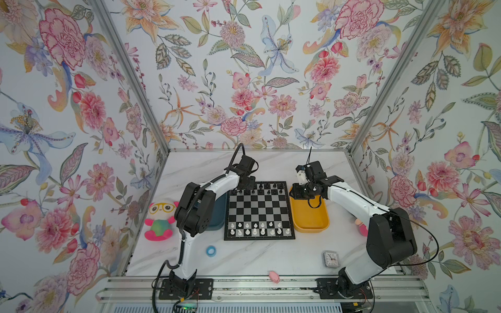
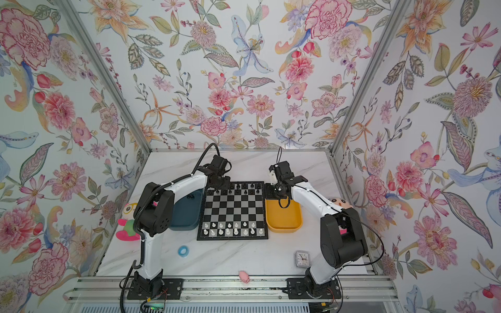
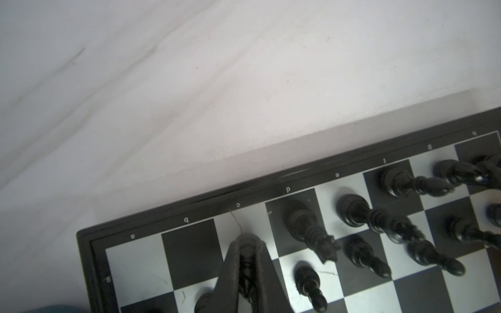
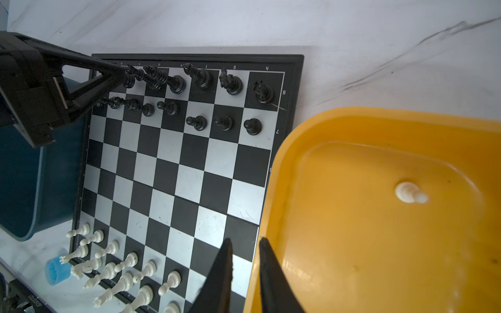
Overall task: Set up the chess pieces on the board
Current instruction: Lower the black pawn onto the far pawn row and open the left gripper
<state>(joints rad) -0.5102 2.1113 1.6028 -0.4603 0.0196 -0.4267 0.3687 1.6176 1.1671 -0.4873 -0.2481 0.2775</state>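
Note:
The board (image 1: 259, 238) (image 2: 232, 238) lies mid-table. Black chess pieces (image 1: 267, 187) fill most of its two far rows, and white chess pieces (image 1: 254, 229) stand in its two near rows. My left gripper (image 1: 242, 189) (image 3: 248, 244) is at the far-left corner of the board (image 3: 189, 244), low over the back row. It is shut on a black piece (image 3: 248, 268). My right gripper (image 1: 311, 191) (image 4: 245, 244) hangs over the seam between the board (image 4: 189, 168) and the yellow bin (image 4: 298, 130). Its jaws stand slightly apart and hold nothing. One white pawn (image 4: 410, 193) lies in that bin.
A teal bin (image 1: 217, 219) sits against the board's left side, under my left arm. A plush toy (image 1: 160, 219) sits at the far left, and another plush (image 2: 339, 202) behind my right arm. Near the front lie a blue ring (image 1: 211, 250), a small clock (image 1: 330, 258) and a pink toy (image 1: 274, 276).

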